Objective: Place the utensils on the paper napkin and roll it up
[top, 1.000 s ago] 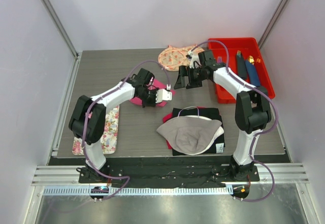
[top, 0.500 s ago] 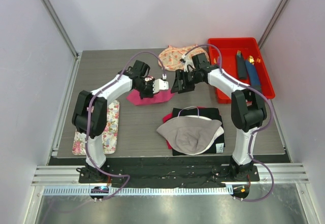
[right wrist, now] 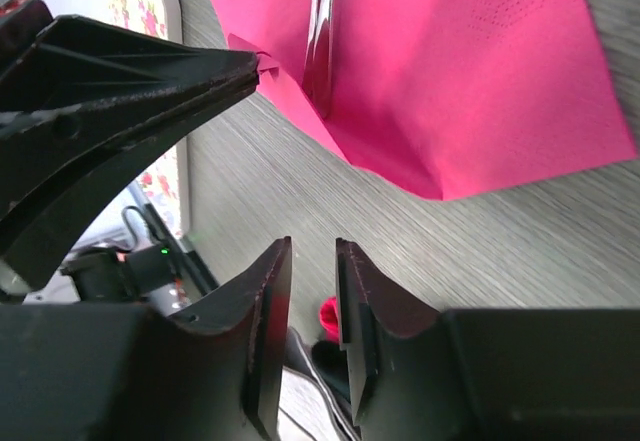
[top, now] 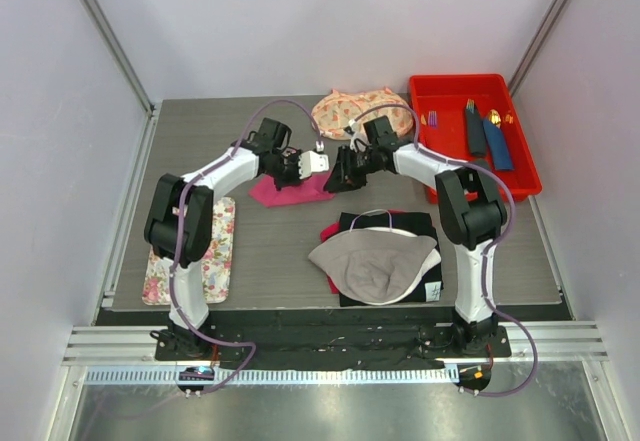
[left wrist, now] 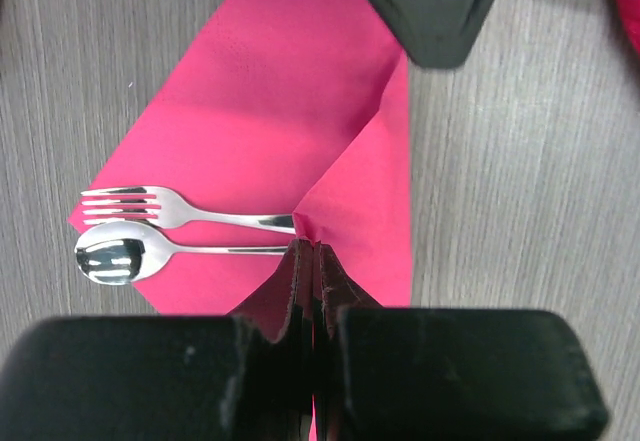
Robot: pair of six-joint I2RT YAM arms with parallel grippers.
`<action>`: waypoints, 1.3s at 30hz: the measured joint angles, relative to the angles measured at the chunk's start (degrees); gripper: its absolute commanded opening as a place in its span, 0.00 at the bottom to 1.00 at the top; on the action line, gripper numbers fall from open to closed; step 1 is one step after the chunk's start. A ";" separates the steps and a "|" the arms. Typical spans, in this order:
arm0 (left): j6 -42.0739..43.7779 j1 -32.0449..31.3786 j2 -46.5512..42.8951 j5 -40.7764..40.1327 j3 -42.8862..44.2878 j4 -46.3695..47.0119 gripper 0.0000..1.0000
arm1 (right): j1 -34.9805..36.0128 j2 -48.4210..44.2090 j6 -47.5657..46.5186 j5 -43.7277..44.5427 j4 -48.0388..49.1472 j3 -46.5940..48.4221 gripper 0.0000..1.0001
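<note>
**Left and right tools at the napkin fold.** The left tool (left wrist: 312, 261) is clenched on a raised fold of the paper napkin (left wrist: 270, 111), pinching the pink sheet between its fingertips. The right tool (right wrist: 312, 246) stands just across from it with a narrow gap between its fingers, grasping nothing. The rest of the napkin lies flat on the desk (left wrist: 520, 161) ahead of the left tool. The utensils (left wrist: 230, 218) lie on the napkin side by side, their handles ending at the left tool's fingertips and their heads pointing away to one side.

*Hazards.*
- Lifting the pinched fold further would probably tip the sheet and slide the smooth metal off it.
- The thin paper may tear at the pinch.
- The heads lie at the napkin's edge, so a loose roll could leave them exposed.
- The two tools sit close together, so an inward move risks a collision.

*Count.* Napkin, one; fork (left wrist: 135, 201), one; spoon (left wrist: 110, 258), one; tools, two.
</note>
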 measured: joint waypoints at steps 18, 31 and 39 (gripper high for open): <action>-0.04 0.52 2.03 -0.76 -1.18 4.37 0.00 | 2.95 5.57 12.17 -1.53 9.99 -0.44 0.15; 0.96 0.83 3.04 -1.09 -1.25 5.81 0.00 | 4.22 9.20 16.81 0.55 12.92 -0.44 0.12; 0.96 0.83 4.35 -1.20 -1.25 6.23 0.12 | 4.59 9.70 18.18 2.86 13.66 -0.42 0.07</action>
